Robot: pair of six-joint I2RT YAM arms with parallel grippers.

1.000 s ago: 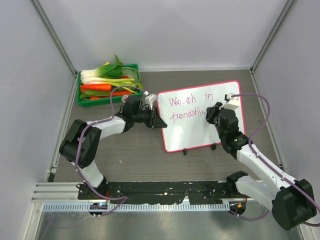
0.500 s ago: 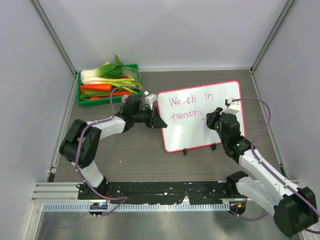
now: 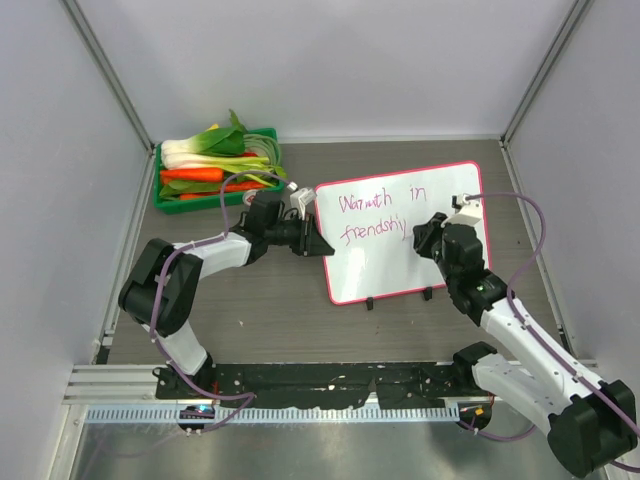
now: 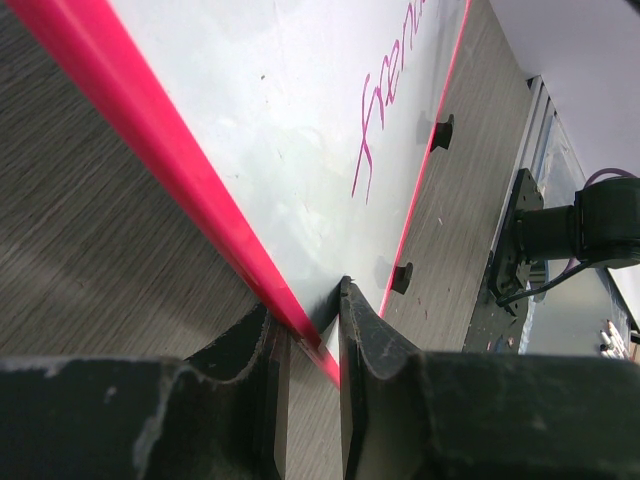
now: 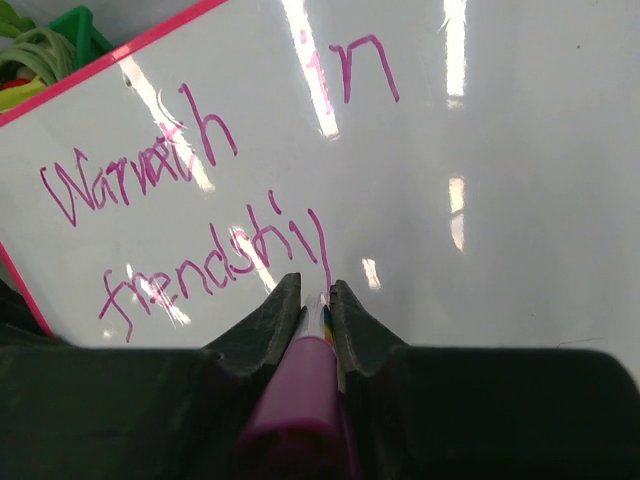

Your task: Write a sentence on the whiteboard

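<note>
The whiteboard with its pink-red frame stands tilted on two black feet at mid-table. The sentence runs in two pink lines, "Warmth in" over "friendshi". My left gripper is shut on the board's left frame edge, one finger on each side. My right gripper is shut on a pink marker. The marker's tip touches the board at the bottom of a long downstroke after the lower line.
A green crate of carrots and leafy vegetables stands at the back left, close to my left arm. A black base rail runs along the near edge. Grey walls close in the table on three sides.
My right gripper and marker have slid a little toward the near side along the board, and the right arm's elbow has shifted. My left gripper and the board have not moved.
</note>
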